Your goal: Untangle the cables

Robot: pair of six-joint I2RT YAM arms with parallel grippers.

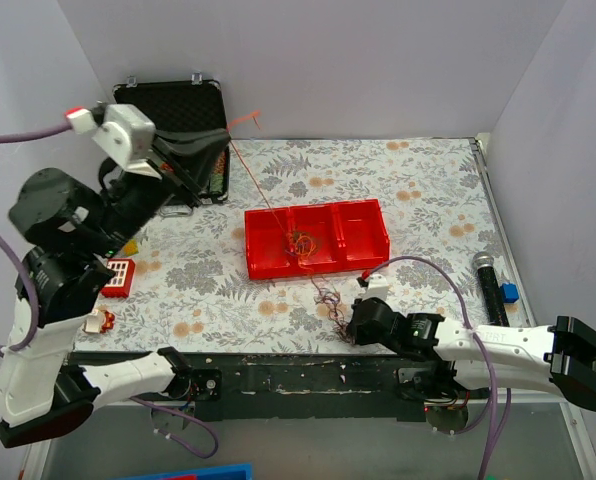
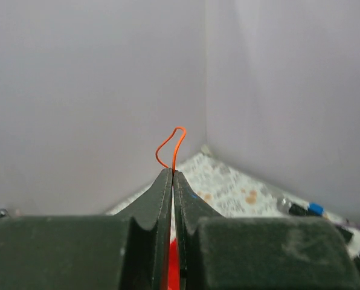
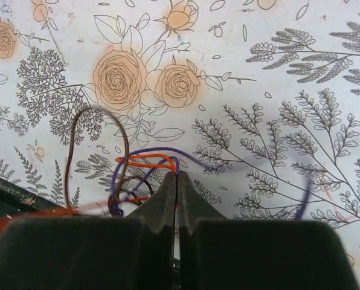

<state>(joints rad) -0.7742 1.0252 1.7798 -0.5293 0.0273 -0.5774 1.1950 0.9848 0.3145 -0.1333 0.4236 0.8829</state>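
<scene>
The left gripper (image 1: 226, 142) hangs raised over the back left of the floral-printed bench (image 1: 418, 190), in front of a black hard case with metal latches (image 1: 168, 100). Its jaws are pressed together on a hair-thin orange wire (image 2: 175, 140), whose end curls in a small loop just past the tips. In the top view that strand slopes down to the cables (image 1: 301, 243), a small tangle of fine orange, red and dark wires lying in the middle compartment of a red plastic three-compartment tray (image 1: 318, 207). More strands trail over the tray's near wall to the right gripper (image 1: 351, 326), low near the bench's front edge. Its jaws are clamped together on orange, purple and brown loops (image 3: 145, 161) lying on the bench. A black handheld microphone with a silver grille (image 1: 486, 272) lies at the right edge, well apart from the tray.
</scene>
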